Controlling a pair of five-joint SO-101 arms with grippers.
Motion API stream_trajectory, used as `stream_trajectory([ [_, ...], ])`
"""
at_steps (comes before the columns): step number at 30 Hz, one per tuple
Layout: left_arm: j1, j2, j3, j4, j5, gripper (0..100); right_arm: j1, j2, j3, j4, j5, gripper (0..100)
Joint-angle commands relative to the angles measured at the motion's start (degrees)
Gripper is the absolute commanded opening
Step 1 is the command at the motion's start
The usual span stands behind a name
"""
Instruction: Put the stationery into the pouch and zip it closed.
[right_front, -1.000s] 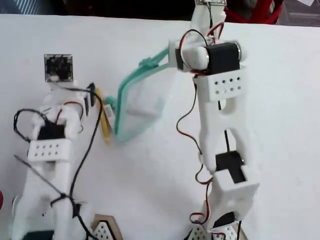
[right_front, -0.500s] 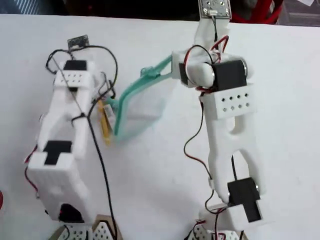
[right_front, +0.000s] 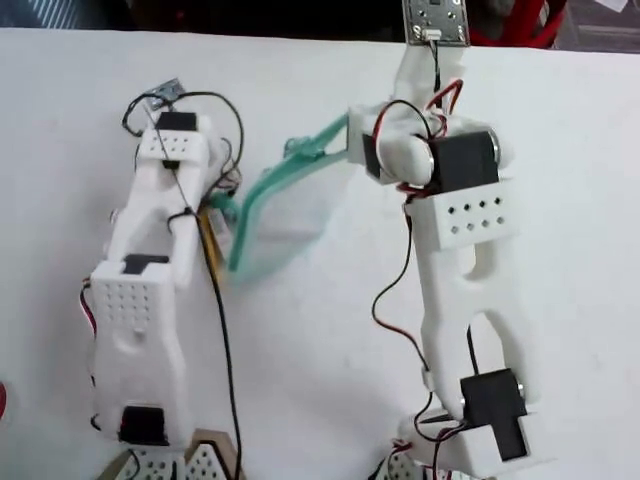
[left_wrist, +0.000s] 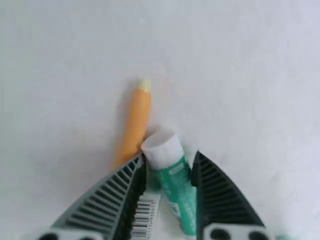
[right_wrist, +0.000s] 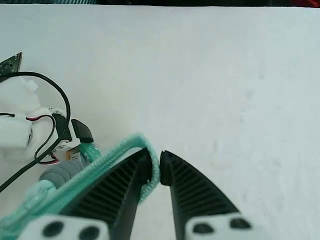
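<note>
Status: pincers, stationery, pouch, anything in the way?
Left pincer shut on glue stick. Right pincer shut on pouch edge. Orange pen on table beside glue stick.

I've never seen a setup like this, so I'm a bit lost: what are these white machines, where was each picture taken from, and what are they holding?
These are two small robot arms at a white table. One picture looks down from above; the other two come from a camera on each arm's wrist. The left arm has its fingers closed on a green glue stick; an orange pen lies beside it. The right arm has its fingers pinching the teal edge of a clear pouch.
</note>
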Motion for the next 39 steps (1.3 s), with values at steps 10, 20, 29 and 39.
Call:
stream_trajectory([
  [10, 0.7, -0.3, -2.2, -0.7, 0.3, 11, -0.3, -0.2, 0.4, 0.2, 0.6, 1.8],
  [20, 0.6, 2.5, -2.7, -0.7, 0.4, 19, -0.3, -0.7, 2.3, -0.1, 0.7, 1.8],
  [29, 0.7, -4.7, -2.7, 3.0, -1.3, 2, -0.2, -0.4, 2.5, -0.8, 0.7, 1.8],
  [39, 0.8, -33.5, -2.8, 6.4, -10.3, 2, -0.1, -0.2, 2.5, -0.7, 0.7, 1.8],
])
